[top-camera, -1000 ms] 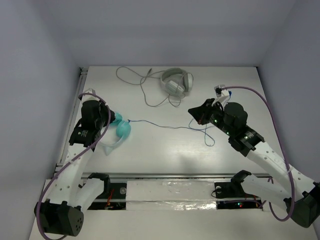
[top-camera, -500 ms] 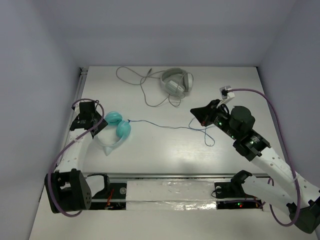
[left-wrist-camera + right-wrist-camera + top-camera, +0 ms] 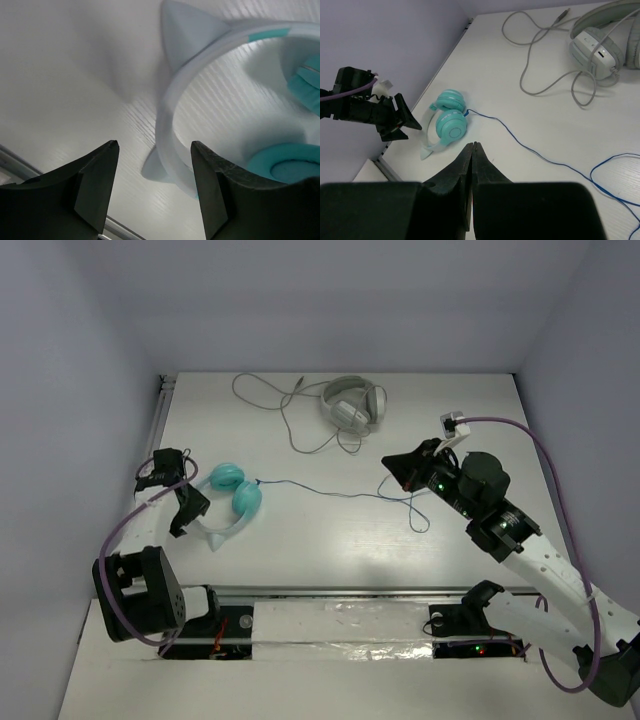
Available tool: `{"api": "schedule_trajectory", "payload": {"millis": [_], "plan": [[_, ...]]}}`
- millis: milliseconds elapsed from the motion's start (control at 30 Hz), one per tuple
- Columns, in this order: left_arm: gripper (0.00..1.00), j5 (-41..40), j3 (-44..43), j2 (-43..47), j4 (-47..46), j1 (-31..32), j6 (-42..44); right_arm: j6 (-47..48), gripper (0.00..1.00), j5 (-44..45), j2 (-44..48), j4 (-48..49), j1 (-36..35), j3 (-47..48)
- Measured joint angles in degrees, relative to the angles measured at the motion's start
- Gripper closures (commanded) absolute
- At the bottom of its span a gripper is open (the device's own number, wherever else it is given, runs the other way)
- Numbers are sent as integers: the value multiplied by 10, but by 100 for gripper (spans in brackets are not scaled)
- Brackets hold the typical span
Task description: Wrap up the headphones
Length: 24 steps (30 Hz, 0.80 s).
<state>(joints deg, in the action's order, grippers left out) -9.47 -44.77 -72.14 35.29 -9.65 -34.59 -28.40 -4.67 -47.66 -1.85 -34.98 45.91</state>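
Checking state: the teal over-ear headphones with round cups [image 3: 238,496] lie flat on the white table [image 3: 330,545], near its left edge. Their pale whitish-blue headband [image 3: 167,120] faces the left arm.

The left gripper [image 3: 154,150] is open. Its fingers are spread just short of the headband, with nothing between them. The right gripper [image 3: 472,146] is well apart on the right side, with its fingers pressed together and nothing visibly in them.

The thin blue cable [image 3: 320,490] runs loose from the cups across the table and ends in a slack loop below the right gripper. My read is that no wrapping has been done yet.

Risks from here, as I judge them:
- The headband is a smooth, curved arc. If the left fingers close on its edge rather than across it, it will likely squirt out or rotate.
- The headphones sit close to the left table edge, so a nudge during approach could push them against or over it.
- The cable is thin and flat on the surface. The right fingers have to open first, then pinch very low, so a missed pick or a scrape on the table is likely.
- If the cable is pulled before the headphones are clamped, the whole unit will drag.
- The slack loop could knot when tensioned.
- The grey-white headphones [image 3: 352,402] and their grey cable [image 3: 290,430] lie at the far side. A wide sweep of the right arm could snag them.
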Motion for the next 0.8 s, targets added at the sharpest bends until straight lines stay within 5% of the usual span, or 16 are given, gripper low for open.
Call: {"api": "schedule_trajectory", "payload": {"millis": [333,533,633,667,800], "plan": [[52,29,-3,-123,-25,-20,9,-1,96,-3,1,0,0,0],[67,38,-3,-132,-54,-20,21,-1,96,-7,0,0,0,0],[86,40,-11,-143,-58,-17,28,-1,96,-7,1,0,0,0],[99,41,-17,-151,-60,-16,33,-1,96,-7,1,0,0,0],[100,49,-44,-177,-65,-5,52,-1,96,-6,2,0,0,0]]}}
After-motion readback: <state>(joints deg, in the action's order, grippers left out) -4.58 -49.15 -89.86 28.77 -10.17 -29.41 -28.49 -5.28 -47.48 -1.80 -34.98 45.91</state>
